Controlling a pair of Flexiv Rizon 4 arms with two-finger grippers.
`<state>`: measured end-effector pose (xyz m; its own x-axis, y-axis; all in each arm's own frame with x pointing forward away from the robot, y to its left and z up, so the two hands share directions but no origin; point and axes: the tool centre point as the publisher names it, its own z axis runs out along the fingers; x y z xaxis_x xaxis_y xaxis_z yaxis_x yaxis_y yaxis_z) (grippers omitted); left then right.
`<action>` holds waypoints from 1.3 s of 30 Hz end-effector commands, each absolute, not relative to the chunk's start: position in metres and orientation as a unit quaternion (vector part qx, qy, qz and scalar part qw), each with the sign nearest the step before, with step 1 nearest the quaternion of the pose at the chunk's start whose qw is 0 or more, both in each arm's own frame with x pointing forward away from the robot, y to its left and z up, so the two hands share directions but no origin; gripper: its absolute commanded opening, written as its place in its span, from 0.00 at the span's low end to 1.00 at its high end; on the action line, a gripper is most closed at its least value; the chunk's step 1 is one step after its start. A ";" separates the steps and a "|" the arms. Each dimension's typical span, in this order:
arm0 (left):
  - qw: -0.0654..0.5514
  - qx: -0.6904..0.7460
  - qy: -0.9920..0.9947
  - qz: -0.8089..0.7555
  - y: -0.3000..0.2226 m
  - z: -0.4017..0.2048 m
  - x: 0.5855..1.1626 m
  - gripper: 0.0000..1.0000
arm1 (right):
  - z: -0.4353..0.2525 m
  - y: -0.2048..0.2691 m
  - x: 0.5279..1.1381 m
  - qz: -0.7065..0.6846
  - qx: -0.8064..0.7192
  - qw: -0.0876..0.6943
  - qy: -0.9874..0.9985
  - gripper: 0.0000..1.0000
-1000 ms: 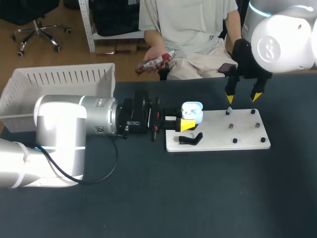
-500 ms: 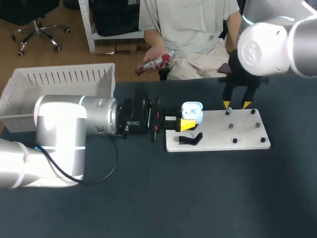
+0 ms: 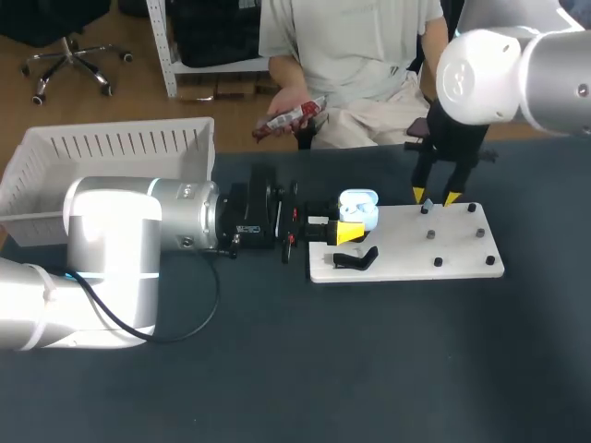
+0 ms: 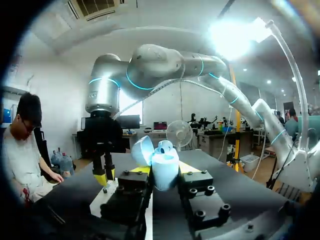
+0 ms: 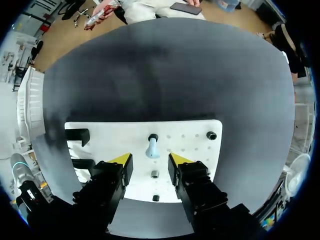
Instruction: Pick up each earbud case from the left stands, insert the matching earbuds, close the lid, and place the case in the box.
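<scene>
The open earbud case (image 3: 359,208) is clamped in the left claw (image 3: 345,221) at the left end of the white board (image 3: 406,263). The right claw (image 3: 434,197) is held part open above the board's far edge. A pale blue earbud (image 5: 151,148), plain only in the right wrist view, is seen just ahead of it, untouched.

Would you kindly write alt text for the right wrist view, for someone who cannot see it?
The right gripper hangs open over a white board, with a pale blue earbud standing on the board just ahead of its fingers. Dark pegs dot the board; a black stand sits at one end.
</scene>
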<state>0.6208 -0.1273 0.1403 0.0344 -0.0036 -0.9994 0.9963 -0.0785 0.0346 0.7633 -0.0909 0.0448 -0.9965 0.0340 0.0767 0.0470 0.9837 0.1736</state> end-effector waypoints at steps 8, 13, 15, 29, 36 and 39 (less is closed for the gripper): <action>0.491 0.526 0.471 -0.510 -0.128 0.140 0.620 0.00 | 0.029 -0.090 0.765 -0.078 -0.020 0.047 -0.996 0.42; 0.491 0.526 0.471 -0.510 -0.128 0.140 0.620 0.00 | 0.027 -0.089 0.767 -0.076 -0.017 0.047 -0.996 0.43; 0.491 0.526 0.471 -0.510 -0.128 0.140 0.620 0.00 | 0.027 -0.089 0.767 -0.075 -0.018 0.047 -0.996 0.43; 0.491 0.526 0.471 -0.510 -0.128 0.140 0.620 0.00 | 0.026 -0.093 0.768 -0.078 -0.018 0.040 -0.996 0.41; 0.491 0.526 0.471 -0.510 -0.128 0.140 0.620 0.00 | 0.023 -0.096 0.769 -0.078 -0.018 0.041 -0.996 0.40; 0.491 0.526 0.471 -0.510 -0.128 0.140 0.620 0.00 | 0.023 -0.097 0.771 -0.079 -0.018 0.041 -0.996 0.38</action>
<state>0.6207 -0.1273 0.1403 0.0344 -0.0036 -0.9994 0.9963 -0.0785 0.0346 0.7699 -0.0953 0.0231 -0.9961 0.0285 0.0831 0.0410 0.9874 0.1528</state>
